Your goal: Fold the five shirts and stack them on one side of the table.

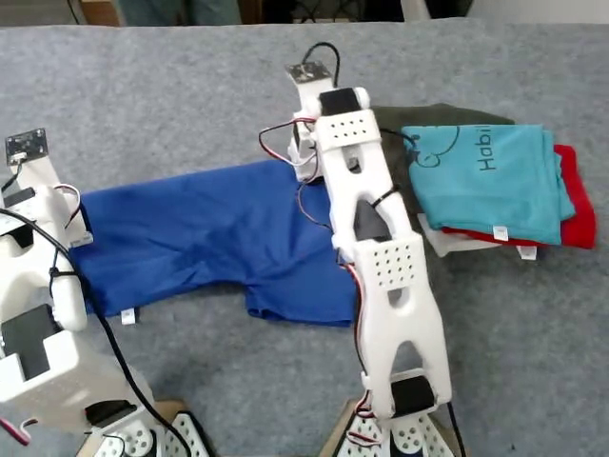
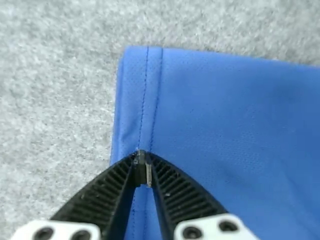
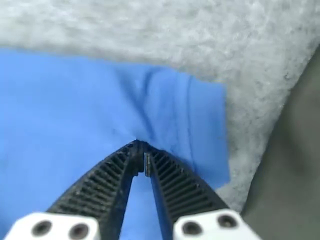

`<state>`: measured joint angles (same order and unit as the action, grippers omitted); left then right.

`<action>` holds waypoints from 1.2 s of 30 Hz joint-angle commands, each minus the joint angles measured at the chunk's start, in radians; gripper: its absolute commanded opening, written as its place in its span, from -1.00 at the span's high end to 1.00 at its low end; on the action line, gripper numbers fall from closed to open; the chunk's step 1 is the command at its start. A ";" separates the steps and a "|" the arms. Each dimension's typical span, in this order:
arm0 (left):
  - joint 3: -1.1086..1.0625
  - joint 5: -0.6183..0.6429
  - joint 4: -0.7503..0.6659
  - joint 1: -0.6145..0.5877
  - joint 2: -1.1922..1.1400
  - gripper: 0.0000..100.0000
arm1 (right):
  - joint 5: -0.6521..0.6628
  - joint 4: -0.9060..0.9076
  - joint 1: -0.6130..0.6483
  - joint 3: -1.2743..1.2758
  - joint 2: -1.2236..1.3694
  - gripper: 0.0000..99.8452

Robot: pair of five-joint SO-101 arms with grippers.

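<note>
A blue shirt [image 1: 209, 238] lies spread across the middle of the grey table, wrinkled along its near edge. At its left hem, my left gripper [image 1: 84, 236] is shut on the stitched edge [image 2: 145, 100], fingertips meeting on the cloth [image 2: 141, 159]. At the shirt's far right corner my right gripper [image 1: 304, 164] is shut on the fabric [image 3: 65, 105], which puckers at the tips [image 3: 140, 148]. Folded shirts are stacked at the right: a teal one [image 1: 485, 181] on top, then red [image 1: 576, 214], white [image 1: 447, 243] and dark green [image 1: 442, 116].
The grey felt table cover [image 1: 143, 95] is bare behind and in front of the blue shirt. The dark green shirt [image 3: 295, 165] lies close beside my right gripper. The right arm's white links [image 1: 381, 257] stretch over the blue shirt's right end.
</note>
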<state>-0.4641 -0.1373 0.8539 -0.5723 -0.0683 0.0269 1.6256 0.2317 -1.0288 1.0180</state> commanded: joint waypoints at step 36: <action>-0.274 -0.198 0.242 -0.022 0.327 0.94 | -0.006 -0.114 0.040 0.610 -0.463 0.97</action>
<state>-0.7357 -0.3061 1.1086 -0.5723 0.2493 0.0269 1.5934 0.2946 -0.5102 0.6206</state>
